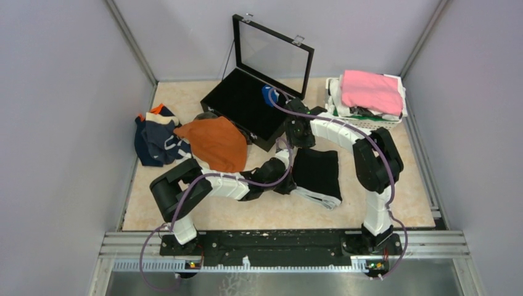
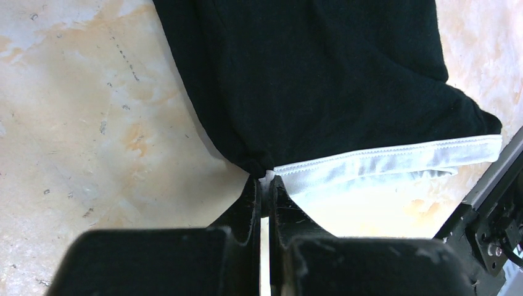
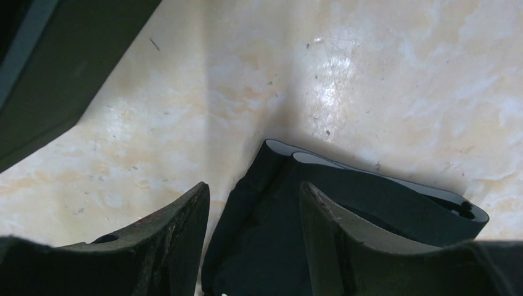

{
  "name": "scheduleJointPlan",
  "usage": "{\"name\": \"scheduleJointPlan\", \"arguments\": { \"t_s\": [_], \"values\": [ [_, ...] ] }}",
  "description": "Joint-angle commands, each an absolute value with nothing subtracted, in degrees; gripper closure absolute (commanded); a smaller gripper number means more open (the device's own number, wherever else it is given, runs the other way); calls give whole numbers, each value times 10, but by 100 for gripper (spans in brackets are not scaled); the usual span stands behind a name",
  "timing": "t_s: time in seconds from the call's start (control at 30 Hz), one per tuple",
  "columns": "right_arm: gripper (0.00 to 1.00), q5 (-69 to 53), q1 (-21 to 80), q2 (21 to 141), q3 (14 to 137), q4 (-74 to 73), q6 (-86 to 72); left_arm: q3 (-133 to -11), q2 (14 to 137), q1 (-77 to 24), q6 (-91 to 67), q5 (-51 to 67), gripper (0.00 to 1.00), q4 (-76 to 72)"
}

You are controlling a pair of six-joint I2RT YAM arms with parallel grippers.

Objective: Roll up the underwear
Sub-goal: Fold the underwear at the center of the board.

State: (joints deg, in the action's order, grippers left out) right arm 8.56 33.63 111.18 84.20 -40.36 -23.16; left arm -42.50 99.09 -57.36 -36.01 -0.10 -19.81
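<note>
Black underwear (image 1: 317,171) with a white waistband (image 2: 395,157) lies flat on the table in front of both arms. My left gripper (image 2: 264,179) is shut on the corner where the waistband's end meets the black cloth; in the top view it sits at the garment's near left corner (image 1: 290,185). My right gripper (image 3: 253,188) hangs open over the far left corner of the same underwear (image 3: 345,209), with a fingertip on each side of the cloth edge and no grip on it. Rust-orange underwear (image 1: 216,143) and a navy pile (image 1: 154,139) lie to the left.
A black case (image 1: 247,106) with its glass lid up stands behind the arms, with a blue bundle (image 1: 268,94) at its right edge. A white basket (image 1: 395,120) at the back right holds a pink folded cloth (image 1: 370,91). Grey walls close in on three sides.
</note>
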Motion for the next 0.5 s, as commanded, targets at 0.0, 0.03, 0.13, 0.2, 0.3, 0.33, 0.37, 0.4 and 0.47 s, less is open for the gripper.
{"name": "scheduleJointPlan", "arguments": {
  "t_s": [0.0,0.03,0.13,0.2,0.3,0.33,0.37,0.4,0.47],
  "values": [
    [45,124,349,1130,891,-444,-219,-403,989,-577,-355,-16,100,-154],
    [45,124,352,1134,895,-449,-218,-404,990,-577,-355,-16,100,-154],
    [46,127,359,1146,908,-458,-217,-405,993,-578,-354,-14,100,-154],
    [46,131,361,1154,916,-466,-215,-406,993,-578,-354,-15,100,-154],
    [47,136,363,1165,924,-474,-212,-407,993,-579,-354,-16,100,-154],
    [48,136,364,1167,925,-475,-212,-406,993,-579,-353,-15,100,-154],
    [48,136,364,1170,926,-475,-211,-407,994,-579,-353,-16,100,-153],
    [49,134,365,1172,927,-476,-211,-407,994,-579,-353,-16,100,-152],
    [50,134,366,1179,928,-477,-210,-409,996,-579,-352,-16,100,-150]
  ]
}}
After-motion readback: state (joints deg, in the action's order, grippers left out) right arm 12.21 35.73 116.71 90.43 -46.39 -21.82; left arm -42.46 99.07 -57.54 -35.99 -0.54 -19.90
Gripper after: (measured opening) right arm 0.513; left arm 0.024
